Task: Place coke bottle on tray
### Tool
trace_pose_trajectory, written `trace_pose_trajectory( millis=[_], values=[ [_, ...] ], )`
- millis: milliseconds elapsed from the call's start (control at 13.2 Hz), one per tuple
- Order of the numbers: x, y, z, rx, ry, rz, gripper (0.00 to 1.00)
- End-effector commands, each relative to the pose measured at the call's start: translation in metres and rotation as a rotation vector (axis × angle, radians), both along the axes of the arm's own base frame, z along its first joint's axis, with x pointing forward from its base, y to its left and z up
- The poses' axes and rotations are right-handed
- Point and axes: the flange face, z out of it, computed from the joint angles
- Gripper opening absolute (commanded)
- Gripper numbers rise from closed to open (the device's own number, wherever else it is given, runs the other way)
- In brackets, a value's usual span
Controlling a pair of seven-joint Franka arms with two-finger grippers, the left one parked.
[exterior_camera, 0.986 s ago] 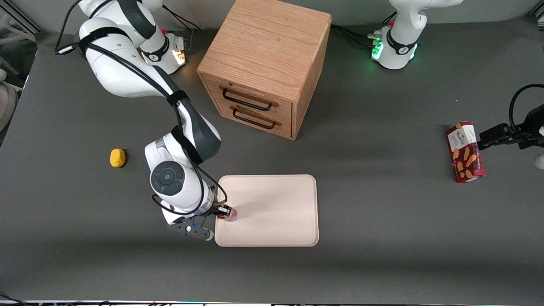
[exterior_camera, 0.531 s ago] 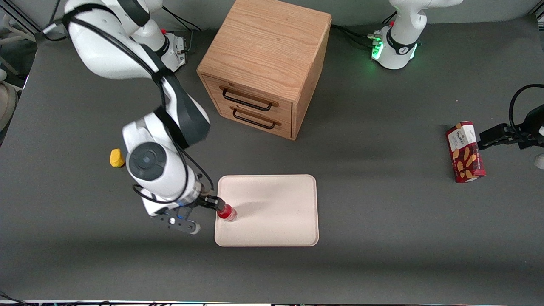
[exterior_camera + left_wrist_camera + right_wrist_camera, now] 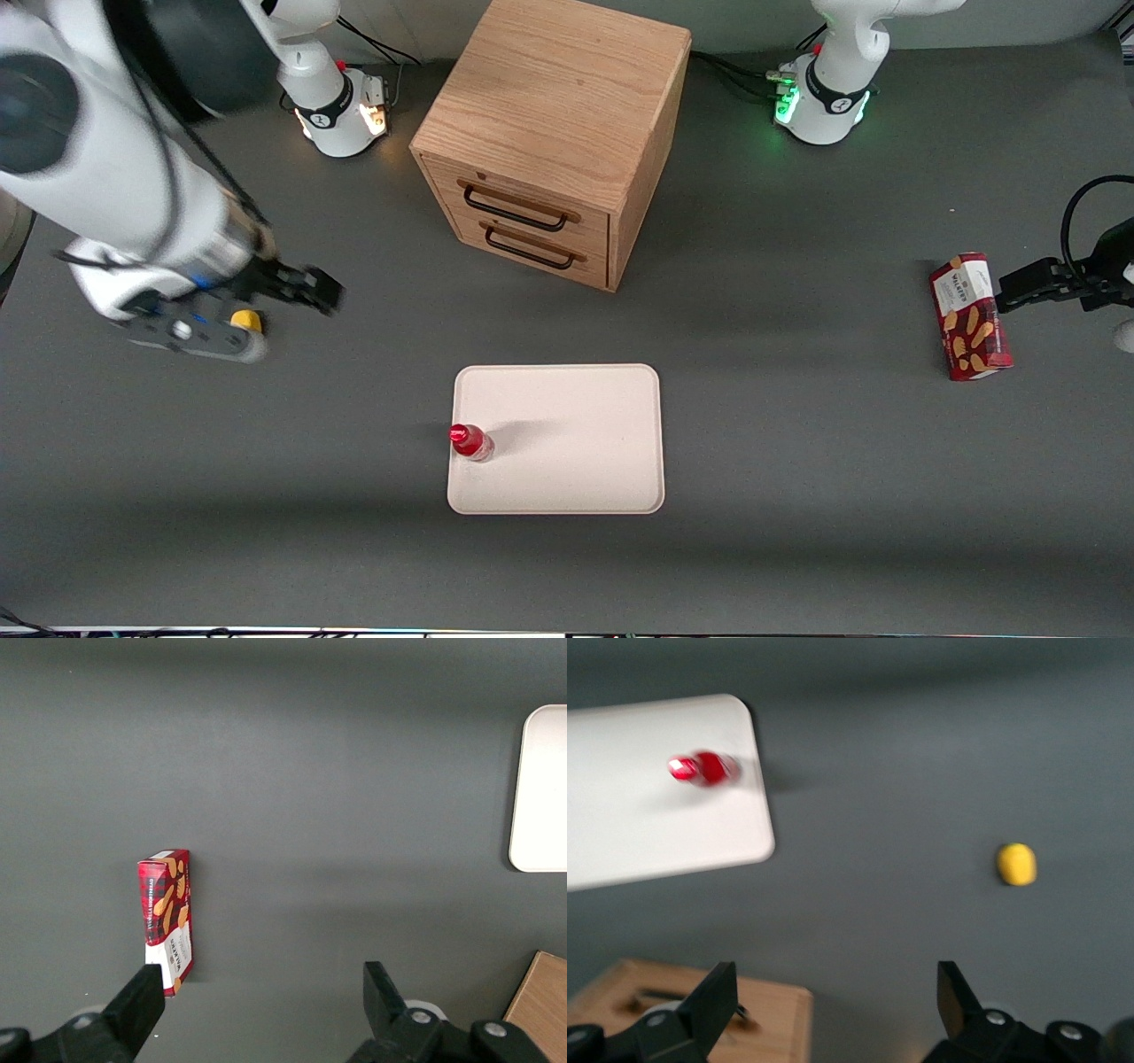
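On the table, the wooden cabinet stands farther from the front camera than the tray. The gripper hangs high above a yellow lump, fingers spread wide, holding nothing. The coke bottle stands upright on the tray's edge.

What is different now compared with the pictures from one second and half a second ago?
The tool let go of the coke bottle, rose and drew away toward the working arm's end of the table; it now hangs open above the yellow object. The coke bottle stayed upright at the edge of the tray. The tray, wooden cabinet and snack box did not move.
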Motion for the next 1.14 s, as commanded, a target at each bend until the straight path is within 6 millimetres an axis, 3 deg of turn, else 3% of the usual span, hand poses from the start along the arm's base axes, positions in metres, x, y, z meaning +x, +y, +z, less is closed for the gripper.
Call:
trace_pose_trajectory(
  millis=[0,228,379,531,834,1062],
  values=[
    [-0.052,-0.056,0.037,0.007,0.063,0.163,1.00],
    [-0.095,-0.113,0.053,0.016,0.062,0.179,1.00],
    [-0.099,-0.170,0.045,0.074,0.066,0.186,1.00],
    [-0.096,-0.204,0.036,0.111,0.055,0.164,1.00],
    [-0.079,-0.243,-0.001,0.119,0.022,0.167,1.00],
    [-0.057,-0.234,-0.010,0.106,-0.025,0.195,1.00]
  ],
)
